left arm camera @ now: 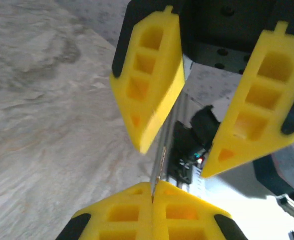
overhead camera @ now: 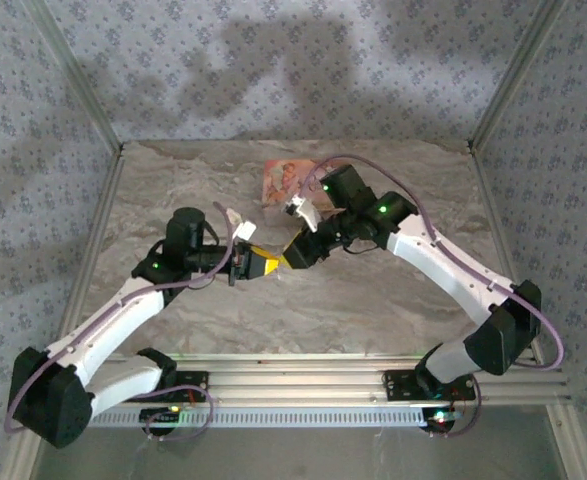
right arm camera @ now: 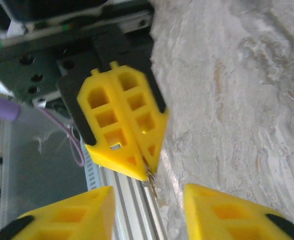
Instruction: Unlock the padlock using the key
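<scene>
Left gripper (left arm camera: 152, 189) clamping key (left arm camera: 159, 159), pink box (overhead camera: 281, 180) nearby

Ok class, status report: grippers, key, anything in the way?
Left gripper shut on thin metal, likely the key. Right gripper open, facing it. Pink box behind, apart.

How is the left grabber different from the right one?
The left gripper is shut; the right gripper is open. The left gripper pinches what looks like the key; the right gripper holds nothing. Both have yellow, hollow fingers and point at each other.
</scene>
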`<state>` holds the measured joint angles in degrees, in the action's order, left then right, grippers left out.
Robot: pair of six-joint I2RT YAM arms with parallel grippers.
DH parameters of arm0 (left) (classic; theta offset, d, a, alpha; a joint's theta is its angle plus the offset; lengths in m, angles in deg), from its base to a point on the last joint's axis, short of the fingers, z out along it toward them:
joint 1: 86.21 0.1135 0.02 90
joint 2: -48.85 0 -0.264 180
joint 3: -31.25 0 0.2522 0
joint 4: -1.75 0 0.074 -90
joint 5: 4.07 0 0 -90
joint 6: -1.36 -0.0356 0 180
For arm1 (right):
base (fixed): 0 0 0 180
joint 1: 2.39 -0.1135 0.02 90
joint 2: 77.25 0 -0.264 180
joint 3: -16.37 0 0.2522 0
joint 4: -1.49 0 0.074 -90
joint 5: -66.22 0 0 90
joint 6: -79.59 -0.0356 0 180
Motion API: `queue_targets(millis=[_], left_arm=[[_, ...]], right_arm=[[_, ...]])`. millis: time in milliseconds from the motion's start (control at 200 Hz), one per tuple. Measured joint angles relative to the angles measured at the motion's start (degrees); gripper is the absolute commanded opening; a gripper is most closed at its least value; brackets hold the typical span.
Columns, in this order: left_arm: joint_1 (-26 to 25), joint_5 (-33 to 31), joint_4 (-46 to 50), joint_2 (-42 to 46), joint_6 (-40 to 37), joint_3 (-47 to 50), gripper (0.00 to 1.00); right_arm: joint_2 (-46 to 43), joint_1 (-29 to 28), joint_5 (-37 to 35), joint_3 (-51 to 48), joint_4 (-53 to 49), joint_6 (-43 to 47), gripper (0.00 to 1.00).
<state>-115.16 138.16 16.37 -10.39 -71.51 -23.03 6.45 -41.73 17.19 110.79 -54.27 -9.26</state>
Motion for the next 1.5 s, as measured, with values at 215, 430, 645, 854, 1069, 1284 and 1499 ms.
queue_targets(millis=[215, 430, 645, 854, 1069, 1284, 1499], left_arm=[[0.02, -13.0, -4.79, 4.57, 14.69, 6.84, 0.0], [0.0, -18.88, -4.5, 7.91, 22.71, 7.13, 0.0], [0.0, -20.96, -0.81, 12.02, 25.07, 5.2, 0.0], [0.02, -19.67, -2.29, 9.88, 28.52, 5.62, 0.0], [0.02, -13.53, -9.84, 3.17, 31.87, 8.76, 0.0], [1.01, -7.61, -19.61, 0.66, 33.66, 11.13, 0.0], [1.86, -4.02, -28.11, -1.11, 34.67, 11.23, 0.0]], right_arm=[[-0.7, 2.29, -5.2, -2.25, 9.51, -11.91, 0.56], [-0.9, 0.7, -12.7, -3.21, 12.46, -22.84, 0.59], [-0.74, -1.53, -17.29, -4.68, 13.79, -31.71, 0.59], [1.9, -3.43, -19.47, -4.55, 14.69, -37.07, 0.6], [0.9, -3.78, -22.16, -5.55, 17.46, -40.83, 0.62], [-1.49, -2.95, -22.56, -7.32, 19.63, -42.75, 0.62], [-4.94, -1.11, -21.9, -11.02, 21.16, -43.74, 0.57]])
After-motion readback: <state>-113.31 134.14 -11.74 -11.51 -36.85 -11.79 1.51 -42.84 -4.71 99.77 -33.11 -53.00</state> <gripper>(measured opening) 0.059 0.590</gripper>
